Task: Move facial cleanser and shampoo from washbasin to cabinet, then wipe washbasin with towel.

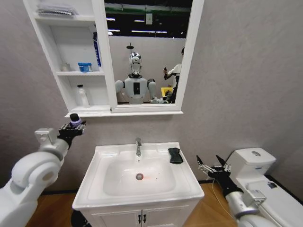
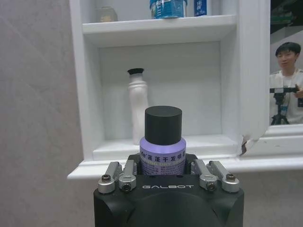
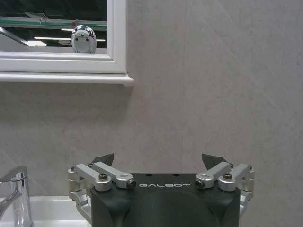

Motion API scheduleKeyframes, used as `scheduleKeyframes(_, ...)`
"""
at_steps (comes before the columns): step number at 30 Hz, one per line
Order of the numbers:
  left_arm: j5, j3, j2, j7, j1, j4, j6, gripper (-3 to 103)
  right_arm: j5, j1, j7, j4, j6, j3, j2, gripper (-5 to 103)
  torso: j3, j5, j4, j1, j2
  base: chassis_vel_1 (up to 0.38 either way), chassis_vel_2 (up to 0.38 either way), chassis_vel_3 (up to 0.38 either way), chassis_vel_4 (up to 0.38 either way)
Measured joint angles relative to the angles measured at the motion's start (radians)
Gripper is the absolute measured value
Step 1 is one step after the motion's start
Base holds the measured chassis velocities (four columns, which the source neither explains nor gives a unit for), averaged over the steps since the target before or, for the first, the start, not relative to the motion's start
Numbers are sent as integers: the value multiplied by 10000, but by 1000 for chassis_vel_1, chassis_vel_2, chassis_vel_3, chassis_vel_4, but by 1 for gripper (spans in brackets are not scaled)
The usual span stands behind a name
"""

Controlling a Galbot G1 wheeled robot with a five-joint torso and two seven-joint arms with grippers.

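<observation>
The left gripper is raised beside the wall, just below the lower left corner of the cabinet. Its jaws are closed around a purple bottle with a black cap, held upright so the cap and the upper part of the label stand above the jaws. Straight ahead of the jaws, in the cabinet's lowest compartment, a white bottle with a dark cap stands upright at the back of the shelf, apart from the held bottle. In the compartment above it sit a small blue tub and a tall blue tube leaning at the inner wall, with a small pale jar to the side. A mirror joins the cabinet on its inner side.

The right gripper hangs low between the washbasin and a white toilet, off the basin's right edge. Its jaws are spread wide and hold nothing. Ahead of these jaws is the grey wall, with the chrome tap off to one side.

The black towel lies flat on the basin's rim at the back right corner, between the tap and the right jaws, touching neither. The bowl's drain is bare.
</observation>
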Motion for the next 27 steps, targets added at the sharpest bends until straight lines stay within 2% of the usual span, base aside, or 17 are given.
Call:
scheduleKeyframes(1,-199,328,42,12,-563,307,82,43,-8,1,0,-30,6,18,-5,100,0,2,-1,0,0,0,0,0,0)
scheduleKeyframes(2,-199,328,42,12,-563,307,82,43,-8,1,0,-30,6,18,-5,100,0,2,-1,0,0,0,0,0,0)
scheduleKeyframes(5,-380,1854,-32,83,-2965,1649,140,43,-6,86,7,-78,6,74,-11,100,0,6,-2,2,-2,0,0,0,0)
scheduleKeyframes(6,-380,1854,-32,83,-2965,1649,140,43,-6,86,7,-78,6,74,-11,100,0,6,-2,2,-2,0,0,0,0)
scheduleKeyframes(10,-528,3370,-468,247,-4913,3070,239,43,23,93,21,-119,6,145,-96,100,1,6,-3,2,-2,0,0,0,0)
scheduleKeyframes(14,-389,3984,-822,410,-5588,3876,262,43,96,113,35,-137,8,216,-122,100,1,1,-1,2,-3,0,0,0,0)
scheduleKeyframes(16,40,4463,-1343,576,-6177,4664,244,43,150,117,47,-187,41,302,-116,100,1,3,-3,3,-2,0,0,0,0)
scheduleKeyframes(20,550,4628,-1869,746,-6494,5175,195,43,172,-14,49,-245,182,392,-82,100,1,4,-5,3,-2,0,0,0,0)
scheduleKeyframes(27,1156,4577,-1993,1142,-6696,5706,134,43,153,61,48,-349,250,384,-41,100,0,3,-1,0,-3,0,0,0,0)
